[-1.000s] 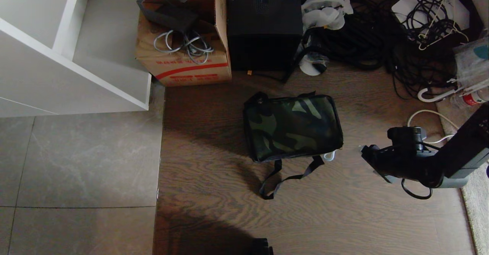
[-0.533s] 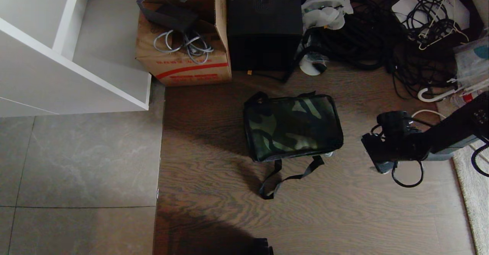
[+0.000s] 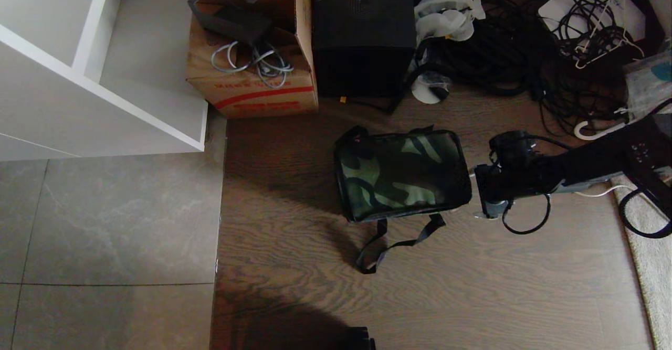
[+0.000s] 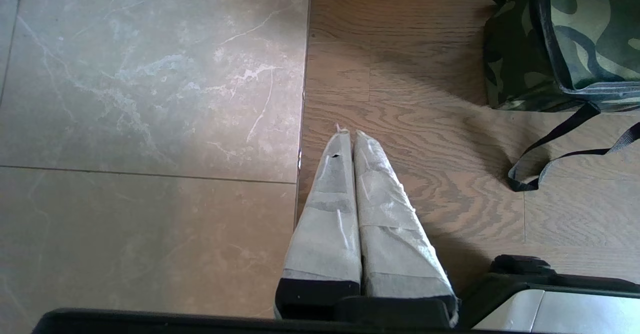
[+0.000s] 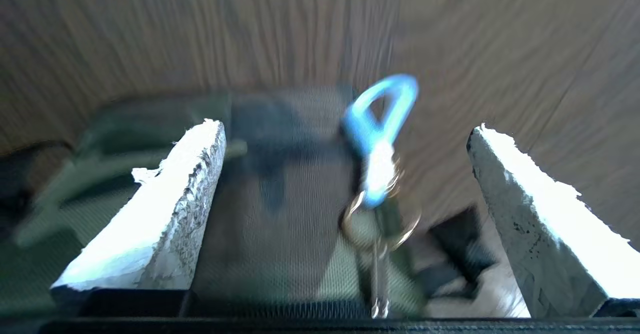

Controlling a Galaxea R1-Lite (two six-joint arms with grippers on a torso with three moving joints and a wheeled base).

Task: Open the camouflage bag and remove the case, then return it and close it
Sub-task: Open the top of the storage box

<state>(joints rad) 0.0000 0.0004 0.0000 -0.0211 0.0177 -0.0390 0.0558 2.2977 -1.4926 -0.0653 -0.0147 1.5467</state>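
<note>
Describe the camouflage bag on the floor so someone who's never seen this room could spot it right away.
Look at the dark wood floor beside the grey tiles, below the brown cardboard box and the tall black box. The camouflage bag sits there alone, closed, with black straps trailing toward the robot. Its green-and-black patterned top is the only camouflage in sight.

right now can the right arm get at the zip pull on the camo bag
Probably yes. The right end effector is open beside the camouflage bag, and its zip pull hangs between the fingers with nothing in the way.
</note>
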